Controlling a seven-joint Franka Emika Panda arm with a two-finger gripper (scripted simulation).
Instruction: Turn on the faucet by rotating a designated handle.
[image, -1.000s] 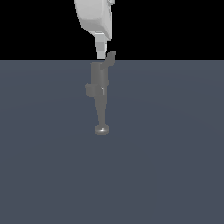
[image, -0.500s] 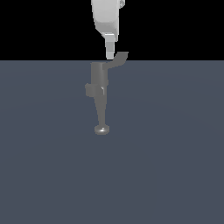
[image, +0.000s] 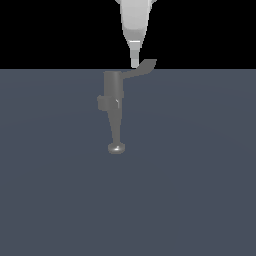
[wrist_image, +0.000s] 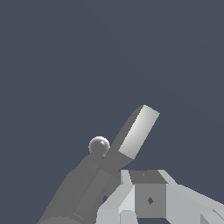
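In the exterior view my arm is cut off at the top edge, and the gripper (image: 134, 64) narrows to one pale tip, so I cannot tell whether its fingers are apart or together. It sits just beside the handle (image: 142, 68), which juts toward that view's right from the top of one faucet (image: 113, 107) standing on a flat slate-grey floor (image: 200, 175) under blackness. In the wrist view the gripper body is cropped; the handle (wrist_image: 138, 131) slants beside the spout's shiny tip (wrist_image: 99, 145).
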